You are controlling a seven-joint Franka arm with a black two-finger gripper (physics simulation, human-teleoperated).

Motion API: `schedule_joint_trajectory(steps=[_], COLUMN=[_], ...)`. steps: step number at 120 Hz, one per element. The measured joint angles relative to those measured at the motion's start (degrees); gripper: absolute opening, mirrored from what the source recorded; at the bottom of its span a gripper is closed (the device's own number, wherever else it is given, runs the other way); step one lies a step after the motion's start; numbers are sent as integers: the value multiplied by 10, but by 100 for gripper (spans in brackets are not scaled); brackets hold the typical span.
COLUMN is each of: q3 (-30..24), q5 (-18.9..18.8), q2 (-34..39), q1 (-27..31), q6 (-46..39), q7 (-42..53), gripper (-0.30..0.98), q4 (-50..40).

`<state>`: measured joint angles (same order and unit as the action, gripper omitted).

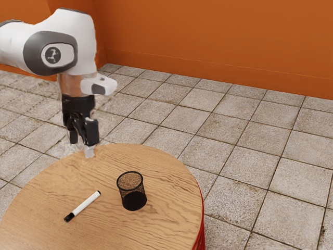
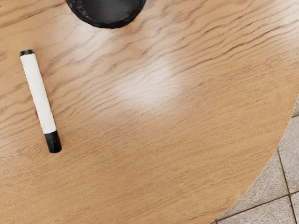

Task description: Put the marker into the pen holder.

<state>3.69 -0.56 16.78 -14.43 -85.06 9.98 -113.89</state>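
White, the marker (image 1: 83, 206) lay toward the pen holder's (image 1: 133, 200) eight o'clock in the exterior view, the empty pincer (image 1: 83, 143) hung released, and both pickup and insertion remained.

We find the exterior view bright, with soft, even light: the wall (image 1: 218, 41) at one o'clock glows warm orange, and the floor (image 1: 281, 219) at four o'clock is pale. At eleven o'clock, the arm's white shell (image 1: 78, 26) catches the light, while a speckled, see-through haze rings its lower end. We make out faint, soft shading beside the cup (image 1: 132, 195). In the wrist view, we see milky glare on the table (image 2: 154, 88), suggesting light from above, fading gently into the grain.
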Motion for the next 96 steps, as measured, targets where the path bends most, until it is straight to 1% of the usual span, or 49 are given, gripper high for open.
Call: schedule_joint_trajectory(steps=[4,9,13,21,29,36,47,63,82,96], q3=[-4,-5,-3,3,8,13,18,20,20,31], q5=[-13,-26,-32,-39,-44,-44,-34,-24,-21,-20], q2=[1,7,15,21,14,6,-15,-44,-76,-84], q1=[-1,-3,-10,-13,-3,6,40,72,77,78], q6=[-6,-13,-17,-28,-47,-94,-176,-296,-429,-497], q7=[-5,-12,-16,-26,-36,-43,-47,-36,-21,-9], gripper=[67,67,67,67,67,67,67,67,67,67], q4=[44,69,73,49,4,-90,-182,-248,-315,-350])
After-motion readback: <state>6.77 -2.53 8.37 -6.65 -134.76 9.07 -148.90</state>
